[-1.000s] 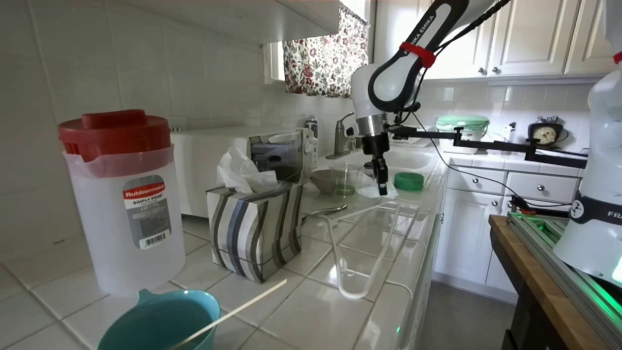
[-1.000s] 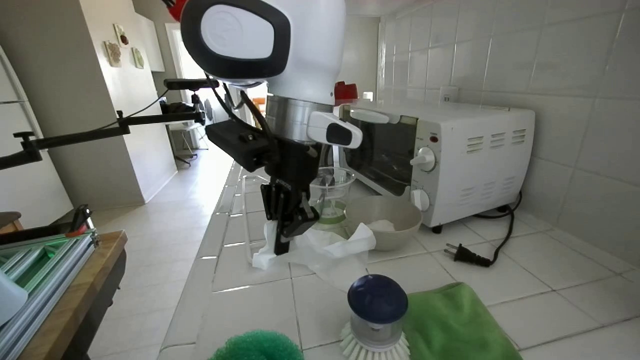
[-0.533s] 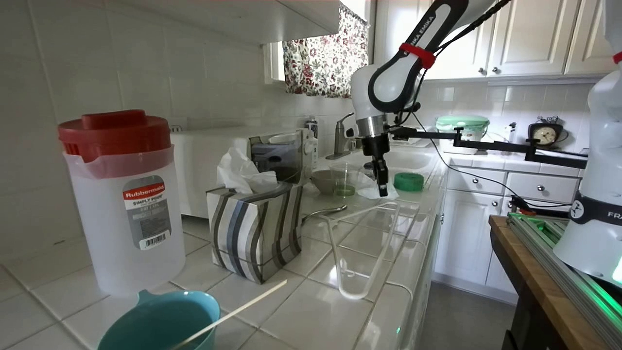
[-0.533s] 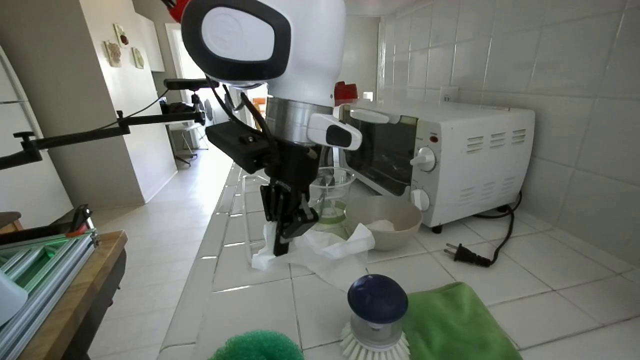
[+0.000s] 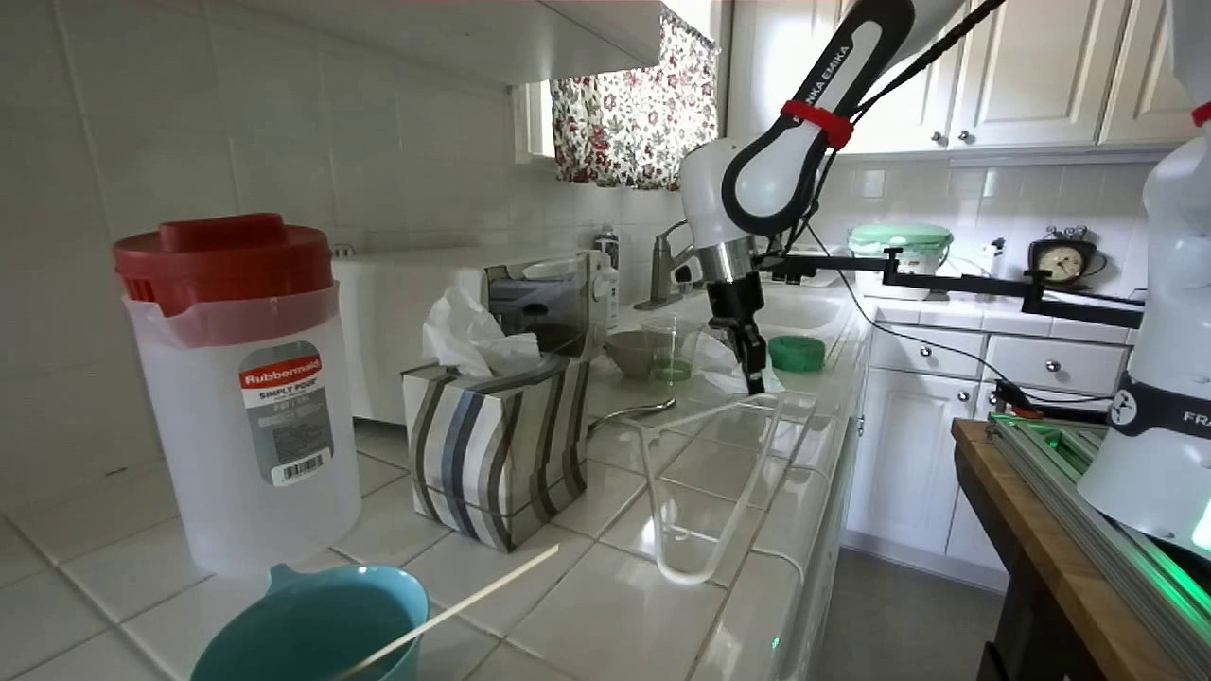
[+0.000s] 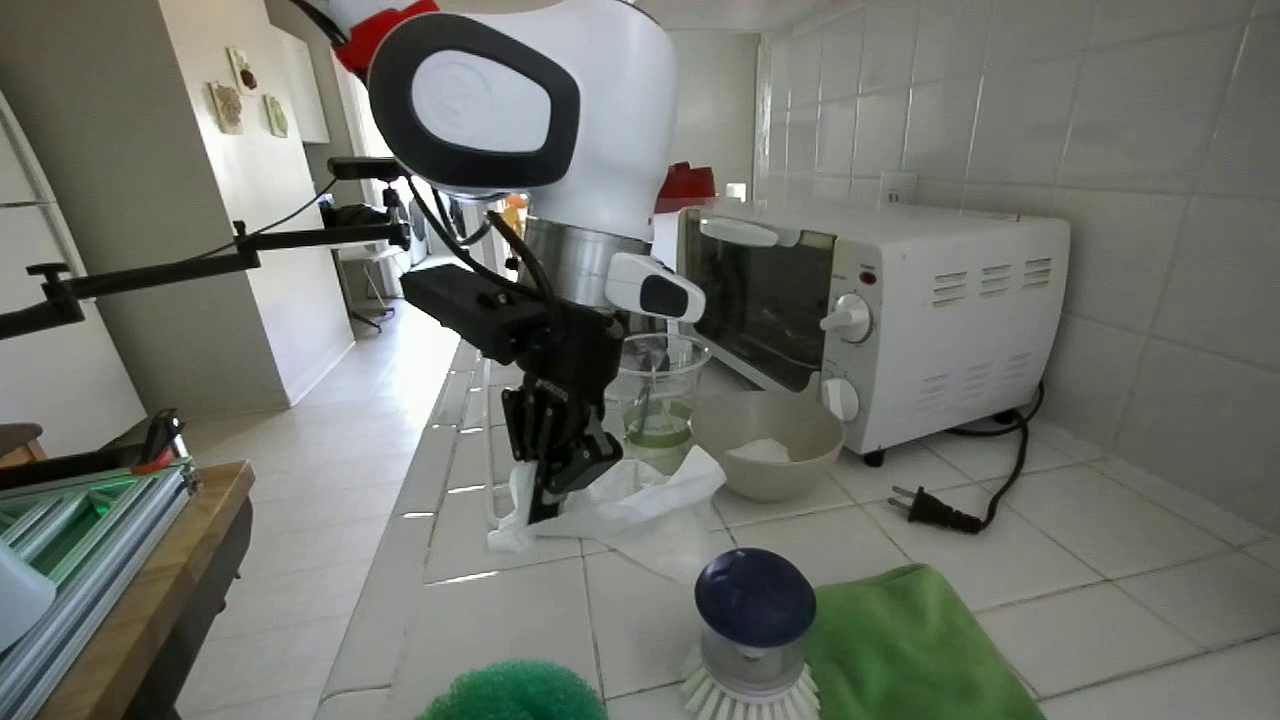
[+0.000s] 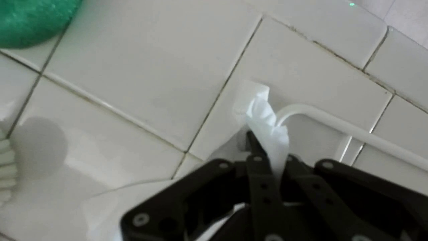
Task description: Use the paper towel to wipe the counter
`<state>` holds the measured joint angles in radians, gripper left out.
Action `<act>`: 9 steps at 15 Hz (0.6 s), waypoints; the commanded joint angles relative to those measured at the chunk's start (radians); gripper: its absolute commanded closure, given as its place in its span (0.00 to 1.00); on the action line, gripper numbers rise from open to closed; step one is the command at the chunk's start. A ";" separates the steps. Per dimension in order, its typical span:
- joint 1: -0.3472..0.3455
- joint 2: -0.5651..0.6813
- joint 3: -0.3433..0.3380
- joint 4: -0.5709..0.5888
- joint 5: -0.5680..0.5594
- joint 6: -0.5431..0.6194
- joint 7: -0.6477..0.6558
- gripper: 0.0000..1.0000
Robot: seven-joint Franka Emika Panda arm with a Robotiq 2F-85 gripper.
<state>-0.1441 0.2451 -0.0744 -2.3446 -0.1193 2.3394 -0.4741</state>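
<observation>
A white, thin, crumpled paper towel (image 6: 650,505) is pinched in my gripper (image 6: 546,508), which is shut on it low over the counter (image 6: 500,620) of white square tiles. In the wrist view a bunched end of the paper towel (image 7: 269,125) sticks out between the fingers of the gripper (image 7: 262,144), and more of it spreads out at lower left over the counter (image 7: 150,67). In an exterior view the gripper (image 5: 755,386) leans, its tips near the counter's level. Whether the towel presses on the tiles I cannot tell.
A white wire frame (image 5: 653,501) lies close by. A clear cup (image 6: 660,385), a beige bowl (image 6: 790,450) and a toaster oven (image 6: 950,320) stand beside the arm. Nearer are a blue-topped brush (image 6: 755,600), green scrubber (image 6: 515,695) and green cloth (image 6: 905,650). A tissue box (image 5: 501,449) stands farther along.
Over the last half second my gripper tilts and shifts, leftward and slightly down in an exterior view, drawing the towel along. Before that it was almost still.
</observation>
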 commanded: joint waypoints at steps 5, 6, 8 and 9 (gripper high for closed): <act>0.008 -0.069 0.022 -0.084 -0.083 -0.069 -0.111 1.00; 0.009 -0.072 0.023 -0.089 -0.091 -0.081 -0.126 1.00; 0.012 -0.072 0.021 -0.092 -0.100 -0.105 -0.146 1.00; 0.013 -0.072 0.019 -0.094 -0.102 -0.114 -0.153 1.00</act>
<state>-0.1314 0.1954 -0.0534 -2.4223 -0.1909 2.2539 -0.5845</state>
